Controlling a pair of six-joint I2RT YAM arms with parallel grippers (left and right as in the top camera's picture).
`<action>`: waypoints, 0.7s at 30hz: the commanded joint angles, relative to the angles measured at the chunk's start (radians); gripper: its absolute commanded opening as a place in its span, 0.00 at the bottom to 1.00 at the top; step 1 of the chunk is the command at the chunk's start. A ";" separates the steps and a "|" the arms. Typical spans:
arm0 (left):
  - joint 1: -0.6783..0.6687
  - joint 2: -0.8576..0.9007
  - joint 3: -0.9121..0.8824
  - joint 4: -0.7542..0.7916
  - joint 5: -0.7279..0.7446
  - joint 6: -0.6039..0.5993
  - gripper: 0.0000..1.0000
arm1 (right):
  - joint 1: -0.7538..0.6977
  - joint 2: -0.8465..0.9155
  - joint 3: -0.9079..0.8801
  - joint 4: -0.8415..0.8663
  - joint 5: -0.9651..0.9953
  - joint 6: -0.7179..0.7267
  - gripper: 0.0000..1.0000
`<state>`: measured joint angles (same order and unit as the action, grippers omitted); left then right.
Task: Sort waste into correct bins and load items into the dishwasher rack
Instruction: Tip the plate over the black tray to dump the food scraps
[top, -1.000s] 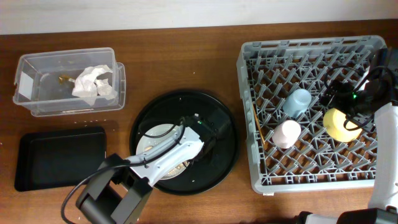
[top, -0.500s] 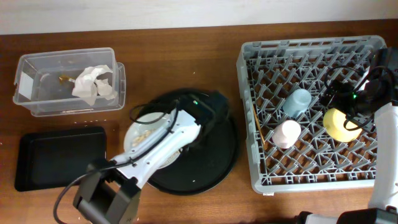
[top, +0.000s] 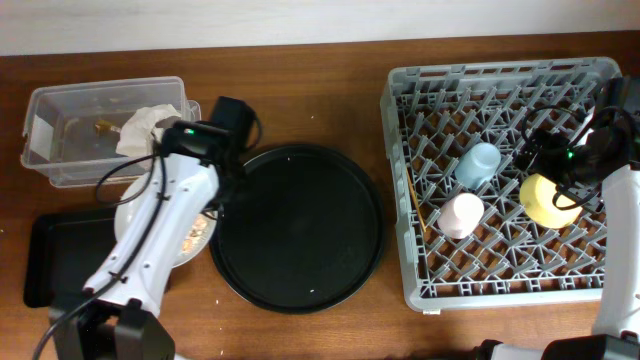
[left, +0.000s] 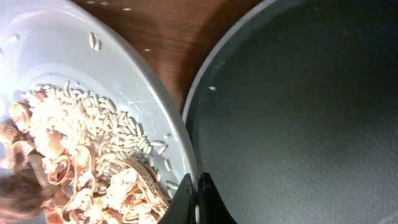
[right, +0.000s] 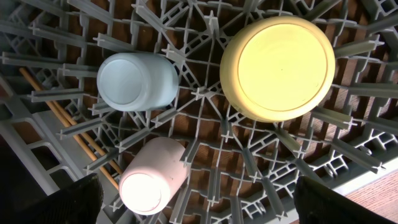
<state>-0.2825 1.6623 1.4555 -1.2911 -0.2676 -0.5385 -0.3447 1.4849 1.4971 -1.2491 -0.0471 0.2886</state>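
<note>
Clamping the plate (top: 133, 213) by its rim, the left gripper (left: 194, 198) holds it at centre left of the overhead view, jaws together on the edge. The plate hangs over the black tray's (top: 70, 265) right end, just beside the round tray (top: 300, 230). Scraps (left: 74, 177) and rice (left: 93, 130) lie on it. The wrapper (top: 150, 130) sits in the tub (top: 60, 150), upper left. At right, the rack (top: 500, 90) holds the bowl (right: 278, 67), blue cup (right: 137, 81), pink cup (right: 152, 183) and chopsticks (right: 68, 127). The right gripper (right: 199, 186) hangs above them, jaws apart.
</note>
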 joint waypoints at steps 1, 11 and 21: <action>0.095 -0.019 0.019 0.002 -0.002 0.020 0.00 | -0.003 0.001 0.006 0.000 -0.002 0.008 0.99; 0.367 -0.019 0.019 0.102 0.280 0.100 0.00 | -0.003 0.001 0.006 0.000 -0.002 0.008 0.99; 0.651 -0.019 0.019 0.134 0.604 0.144 0.00 | -0.004 0.001 0.006 0.000 -0.002 0.008 0.99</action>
<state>0.2943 1.6623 1.4555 -1.1622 0.1829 -0.4179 -0.3447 1.4849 1.4971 -1.2495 -0.0475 0.2882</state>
